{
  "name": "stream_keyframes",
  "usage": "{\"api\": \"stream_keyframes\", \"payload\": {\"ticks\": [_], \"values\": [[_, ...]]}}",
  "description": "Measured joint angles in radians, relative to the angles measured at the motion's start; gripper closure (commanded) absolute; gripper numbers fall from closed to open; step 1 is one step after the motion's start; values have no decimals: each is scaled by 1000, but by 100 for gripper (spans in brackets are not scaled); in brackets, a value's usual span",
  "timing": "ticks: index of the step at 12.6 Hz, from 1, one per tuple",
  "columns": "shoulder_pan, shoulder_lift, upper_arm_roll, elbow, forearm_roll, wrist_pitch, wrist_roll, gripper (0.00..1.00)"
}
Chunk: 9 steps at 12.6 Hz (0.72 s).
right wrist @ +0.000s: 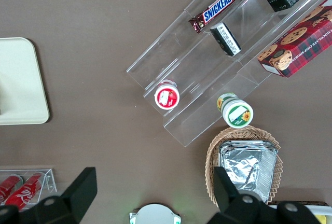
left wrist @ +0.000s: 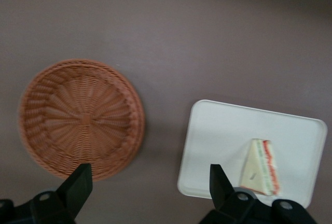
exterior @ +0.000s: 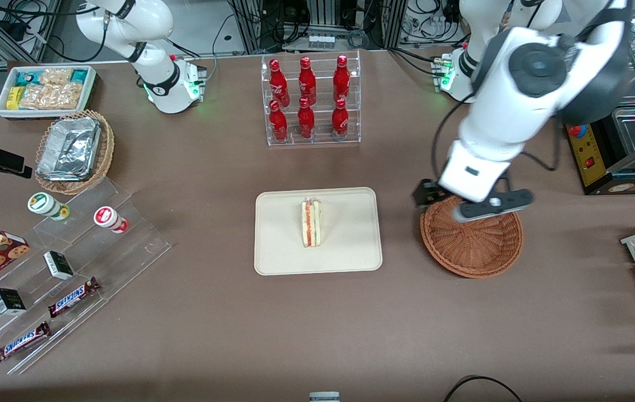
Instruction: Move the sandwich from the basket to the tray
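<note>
Brown table (exterior: 211,335); end effector (left wrist: 148,185) open above table between basket (exterior: 474,245) and tray.

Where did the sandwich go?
The sandwich lies on the cream tray, beside the empty basket. The open tool hangs above the table between basket and tray.

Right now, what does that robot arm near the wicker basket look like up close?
The working arm is glossy white with rounded dark grey joint caps and a black cable along it. Its hand, open above the table beside the basket, has two black wedge-shaped fingers.
</note>
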Motion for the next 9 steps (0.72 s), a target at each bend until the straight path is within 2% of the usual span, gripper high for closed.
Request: {"api": "stream_keyframes", "payload": {"ticks": [2,5,9], "values": [[80,-71,1,-71,-6,-24,141,0],[186,-143,2,-103,-38,-119,357,0],[232,-185,30,-108,-39,-196,499,0]]}}
